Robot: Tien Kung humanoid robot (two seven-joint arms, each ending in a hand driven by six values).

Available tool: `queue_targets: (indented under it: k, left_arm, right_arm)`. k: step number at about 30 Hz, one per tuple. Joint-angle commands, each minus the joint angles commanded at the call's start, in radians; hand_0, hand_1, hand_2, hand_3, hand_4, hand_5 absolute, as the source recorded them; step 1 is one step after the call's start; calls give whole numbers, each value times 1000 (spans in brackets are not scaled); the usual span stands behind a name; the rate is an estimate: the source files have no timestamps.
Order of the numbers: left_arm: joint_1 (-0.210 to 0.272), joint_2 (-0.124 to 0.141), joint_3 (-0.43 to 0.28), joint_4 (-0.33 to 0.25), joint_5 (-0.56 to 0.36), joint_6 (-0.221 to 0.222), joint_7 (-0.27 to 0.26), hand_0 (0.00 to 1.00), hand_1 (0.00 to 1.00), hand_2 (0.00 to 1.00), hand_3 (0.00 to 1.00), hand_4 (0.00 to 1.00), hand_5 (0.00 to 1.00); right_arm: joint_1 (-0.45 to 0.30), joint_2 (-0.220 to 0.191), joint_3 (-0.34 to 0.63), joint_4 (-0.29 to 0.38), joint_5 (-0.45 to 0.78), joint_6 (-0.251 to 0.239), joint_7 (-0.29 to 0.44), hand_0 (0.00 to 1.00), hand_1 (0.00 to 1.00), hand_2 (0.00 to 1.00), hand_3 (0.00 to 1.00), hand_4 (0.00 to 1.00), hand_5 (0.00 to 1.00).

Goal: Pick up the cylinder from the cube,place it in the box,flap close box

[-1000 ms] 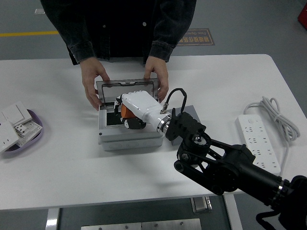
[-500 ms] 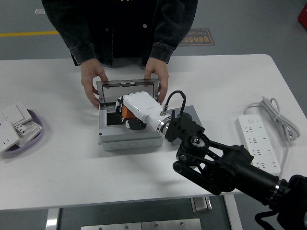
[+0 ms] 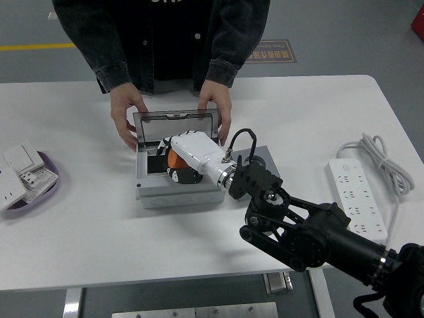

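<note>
Orange cylinder (image 3: 173,159) being released by right robot hand (image 3: 187,154), inside open box (image 3: 177,193).

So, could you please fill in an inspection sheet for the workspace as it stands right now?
Surface: white table, bare in front.
Job's things: grey box with its clear lid raised; orange cylinder over the opening; grey cube right of the box.
Clutter: purple tray of white switch parts at far left.
Grippers: right robot hand over the box, opening around the cylinder; left not in view.
Cables: power strip with coiled cord at right; black wrist cable loop.
Surroundings: person's hands hold the lid's sides; grey floor.
</note>
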Motion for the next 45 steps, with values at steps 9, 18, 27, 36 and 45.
queue_targets:
  k: [9,18,27,36,45]
  left_arm:
    - [-1,-1,2,0,-1,0,0,590,610,605,623,632,166]
    - [1,-6,7,0,-8,1,0,589,610,605,622,629,166]
    - [-1,-5,8,0,-8,1,0,589,610,605,622,628,165]
    - [-4,-3,7,0,-3,0,2,589,610,604,622,619,167]
    - [-8,-3,8,0,0,-1,1,589,610,604,620,616,169]
  right_arm:
    - [-7,-6,0,8,69,-2,28,822,676,661,689,830,364]
    - [-20,-79,46,164,312,-31,76,821,673,659,709,936,415]
    - [19,-112,81,206,434,-42,90,806,668,650,706,928,413]
    - [112,-120,73,90,459,-42,94,796,654,639,693,901,399]
    - [159,-123,30,-43,495,-39,111,794,656,634,694,900,402]
